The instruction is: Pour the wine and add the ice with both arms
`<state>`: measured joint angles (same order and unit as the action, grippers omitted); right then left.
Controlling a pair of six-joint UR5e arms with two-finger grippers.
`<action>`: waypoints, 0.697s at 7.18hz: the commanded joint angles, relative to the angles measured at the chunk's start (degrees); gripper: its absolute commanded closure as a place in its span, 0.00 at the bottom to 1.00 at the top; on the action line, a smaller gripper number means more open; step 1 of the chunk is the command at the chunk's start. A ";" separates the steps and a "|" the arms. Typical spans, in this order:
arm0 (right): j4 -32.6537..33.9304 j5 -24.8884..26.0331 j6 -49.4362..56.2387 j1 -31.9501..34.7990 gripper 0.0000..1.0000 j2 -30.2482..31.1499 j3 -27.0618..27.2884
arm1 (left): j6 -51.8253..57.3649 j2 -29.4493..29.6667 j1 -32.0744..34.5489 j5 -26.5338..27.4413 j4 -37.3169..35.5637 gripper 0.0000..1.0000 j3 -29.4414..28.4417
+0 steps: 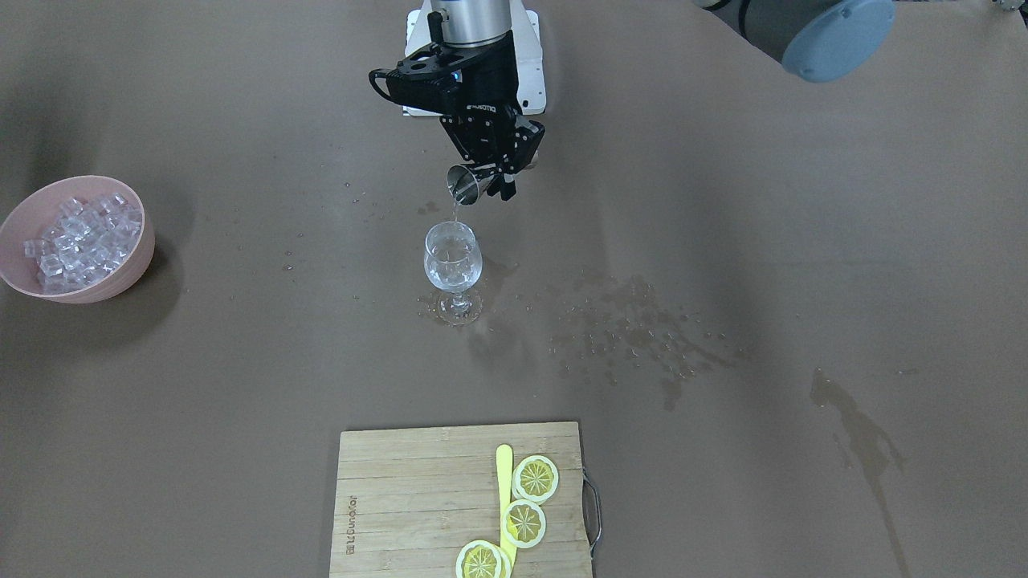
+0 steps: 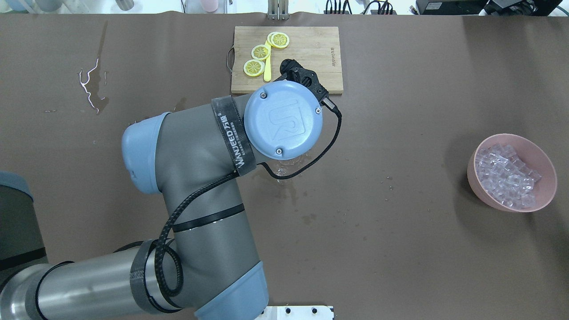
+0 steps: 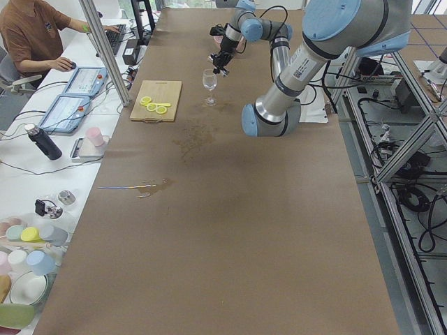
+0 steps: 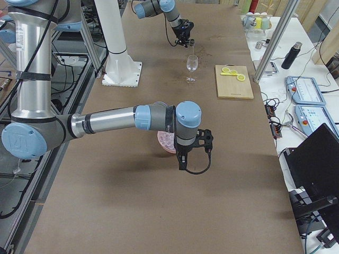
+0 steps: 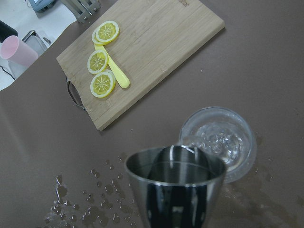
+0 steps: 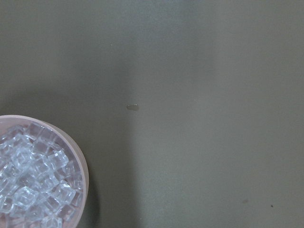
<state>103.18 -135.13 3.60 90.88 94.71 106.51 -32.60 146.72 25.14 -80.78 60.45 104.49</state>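
One cup (image 1: 463,185) in left hand (image 1: 494,178), above glass (image 1: 452,257)

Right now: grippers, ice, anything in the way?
Left gripper shut on metal cup, tipped, pouring into wine glass. Right gripper by pink bowl, state unreadable. Ice heaped in bowl. Spill drops beside glass.

Long table w/ matte brown cover (image 3: 230,230), wet blotches approx mid-way. White side bench (image 3: 21,188) runs along its edge opp. the robot, w/ two blue-rimmed control tablets (image 3: 66,112), a black water bottle (image 3: 43,142), pastel plastic cups (image 3: 31,237), an open black laptop (image 4: 318,159). Silver aluminium frame posts (image 3: 105,49) rise betw. bench & table. Robot side: white metal stand (image 4: 112,32) on a flat plate, grey floor (image 3: 433,307) w/ cables. Light even, shadows soft
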 commanded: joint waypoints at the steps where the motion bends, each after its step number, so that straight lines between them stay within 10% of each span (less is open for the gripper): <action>1: 0.00 -0.04 0.00 0.00 0.00 0.04 0.01 | 2.27 2.42 0.00 0.01 -5.58 1.00 -1.03; 5: 0.09 -0.13 -0.09 0.00 0.00 -0.05 -0.08 | 4.48 4.89 0.17 0.44 -15.26 1.00 -2.36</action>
<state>103.26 -135.23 3.59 90.88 94.73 106.45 -28.26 151.46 25.24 -80.48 47.49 102.56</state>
